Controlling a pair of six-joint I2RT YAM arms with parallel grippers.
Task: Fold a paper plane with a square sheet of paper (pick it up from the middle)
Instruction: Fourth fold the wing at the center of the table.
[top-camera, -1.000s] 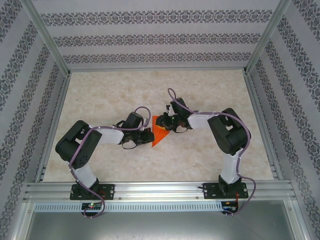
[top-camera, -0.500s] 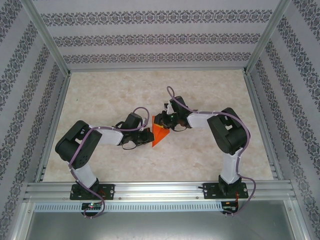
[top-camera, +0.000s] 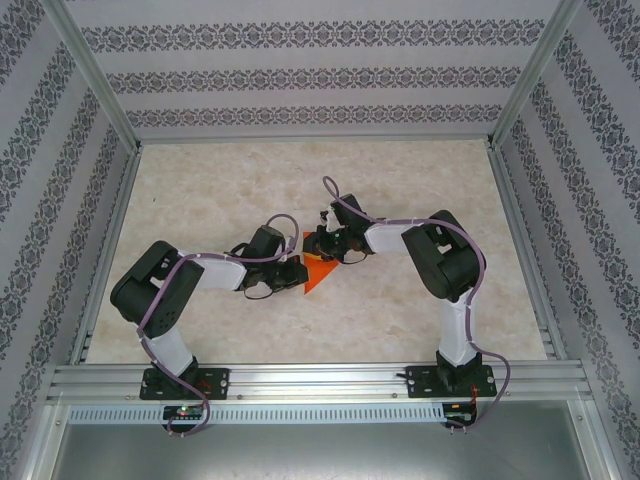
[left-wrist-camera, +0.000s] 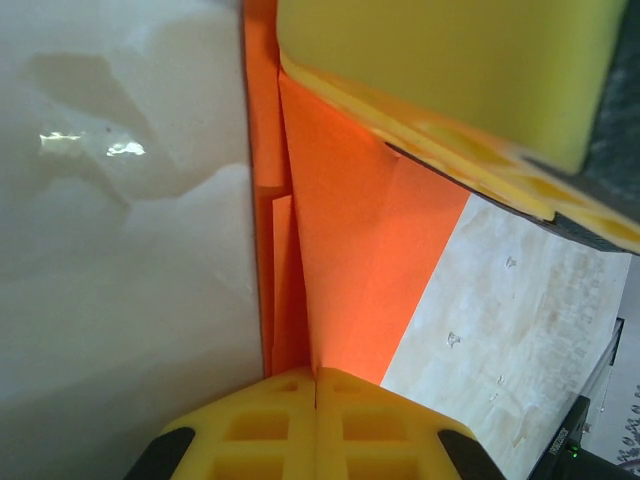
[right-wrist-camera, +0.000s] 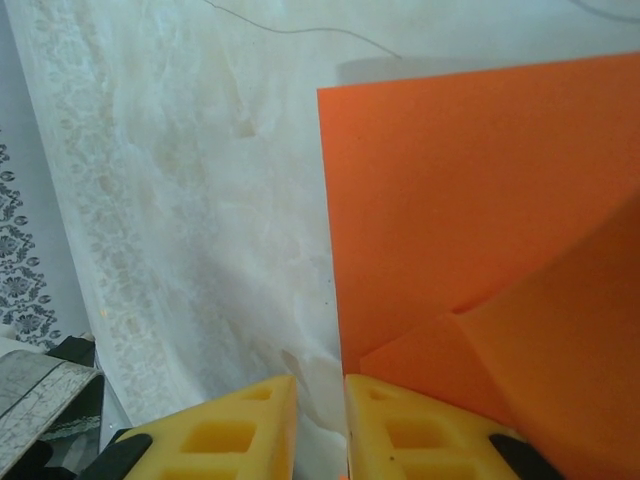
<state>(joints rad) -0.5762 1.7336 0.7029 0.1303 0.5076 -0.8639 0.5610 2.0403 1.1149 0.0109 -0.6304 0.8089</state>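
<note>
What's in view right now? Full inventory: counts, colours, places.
square sheet of thin orange paper: 1, bright orange, partly folded, table centre between the claws
marbled beige table: 1, cream, floor of the cell
patterned wallpaper walls: 3, white with grey motifs, left, back, right
aluminium frame rail: 1, silver, near edge
left arm, right arm: 2, black and white, bases on the rail
left claw: 1, yellow, shut on the paper
right claw: 1, yellow, slightly apart at the paper's edge
</note>
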